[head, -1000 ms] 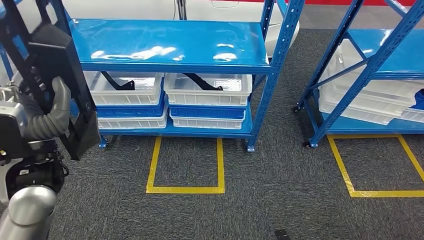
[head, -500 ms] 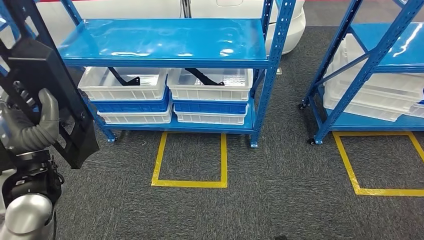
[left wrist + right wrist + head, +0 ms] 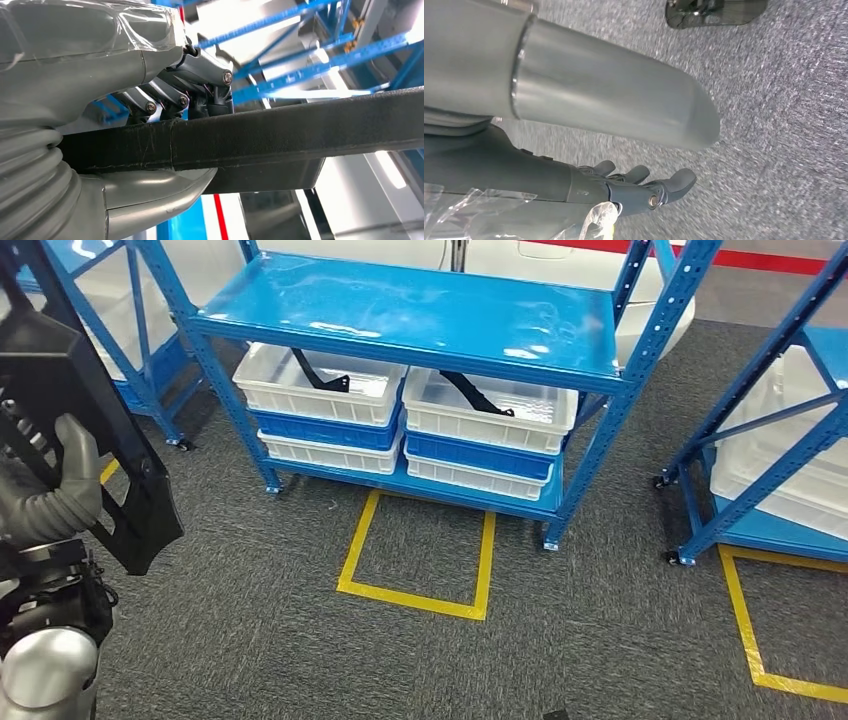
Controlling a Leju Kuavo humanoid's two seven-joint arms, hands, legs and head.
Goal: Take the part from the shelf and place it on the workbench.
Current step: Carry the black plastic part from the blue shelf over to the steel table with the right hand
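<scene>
- Head view: a long black part [image 3: 95, 430] is seen held by the left hand [image 3: 60, 490] at the left edge of the scene, its long axis tilted steeply, running from upper left down to lower right, well clear of the carpet [image 3: 300, 660].
- Left wrist view: the fingers [image 3: 200, 95] are wrapped over one side of the part's dark bar [image 3: 280, 130] and the thumb [image 3: 150, 195] is pressed beneath it, so the hand is clamped firmly across the bar's width.
- Right wrist view: the right hand [image 3: 634, 187] is shown hanging above the carpet with nothing in it, its fingers loosely extended and a little apart.
- A blue shelf [image 3: 420, 310] is seen ahead and to the right, white bins [image 3: 320, 390] stacked under it, two with similar black pieces inside; a yellow floor marking [image 3: 420, 560] lies in front.
- No workbench is pictured, so its direction from the hand cannot be told. The part is judged already taken from the shelf, with the carry and set-down remaining; the left hand alone bears the load, and the bar's long lower end is likely to need watching near shelf posts.
</scene>
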